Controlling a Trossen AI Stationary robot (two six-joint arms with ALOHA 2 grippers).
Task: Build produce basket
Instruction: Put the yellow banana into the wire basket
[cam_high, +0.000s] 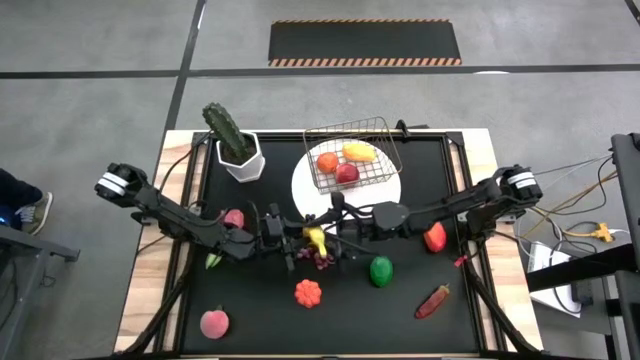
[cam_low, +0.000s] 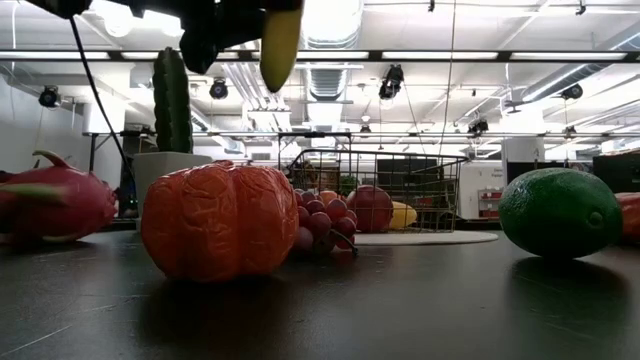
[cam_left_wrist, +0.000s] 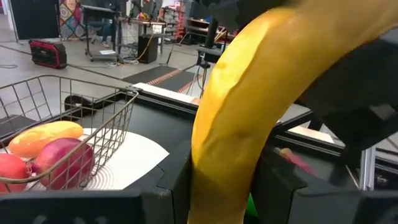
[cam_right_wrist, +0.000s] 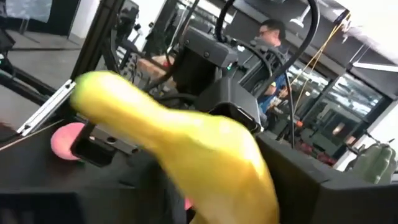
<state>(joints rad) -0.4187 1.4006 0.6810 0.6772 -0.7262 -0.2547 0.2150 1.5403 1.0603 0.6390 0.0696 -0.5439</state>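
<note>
Basket (cam_high: 352, 152) holding three pieces so far; banana (cam_high: 316, 239) aloft, pinched by left end effector (cam_high: 292, 236), right end effector (cam_high: 334, 228) half-open around it; seven pieces left on counter (cam_high: 400, 320).

cactus (cam_high: 228, 131) – white pot (cam_high: 243, 162) | white plate (cam_high: 306, 183) | person (cam_right_wrist: 272, 38) – background

Grey concrete floor (cam_high: 90, 110) is surrounding the table, a hazard-edged black mat (cam_high: 365, 42) lying beyond. Ceiling lights (cam_low: 330, 20) are glowing over ducts; a person (cam_right_wrist: 272, 37) is standing behind.
</note>
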